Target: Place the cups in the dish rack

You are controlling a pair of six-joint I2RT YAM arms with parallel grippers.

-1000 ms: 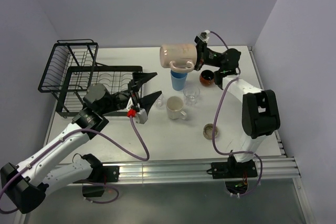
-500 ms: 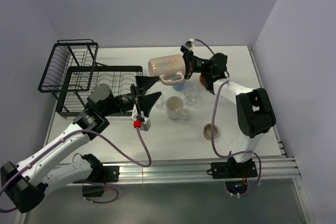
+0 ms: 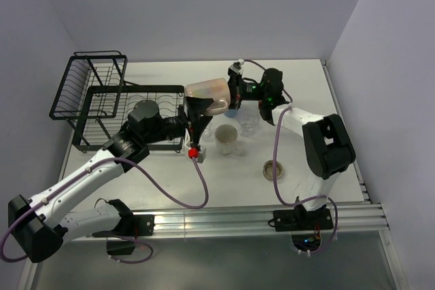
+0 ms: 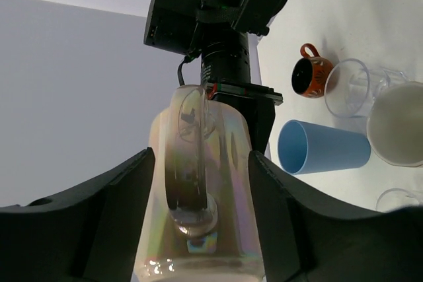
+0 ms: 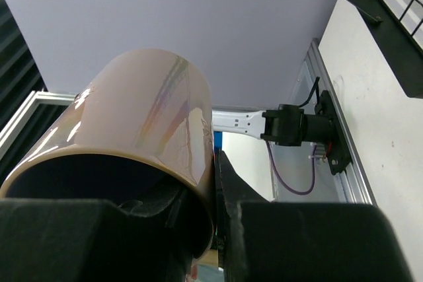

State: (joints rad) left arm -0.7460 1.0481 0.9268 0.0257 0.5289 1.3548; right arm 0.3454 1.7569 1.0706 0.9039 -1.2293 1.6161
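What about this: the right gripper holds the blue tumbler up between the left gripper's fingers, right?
No, the pinkish mug, not the blue tumbler, as the left wrist view shows; the right gripper holds it between the left gripper's fingers.

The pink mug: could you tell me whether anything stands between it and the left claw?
Nothing visible does: the mug, held by the right claw, sits right between the jaws of the left claw.

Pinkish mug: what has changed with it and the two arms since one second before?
The right gripper, shut on the rim of the pinkish mug, carried it left. The left gripper swung right to meet it; its fingers now flank the mug, contact unclear. The blue tumbler, cream mug and dish rack stayed put.
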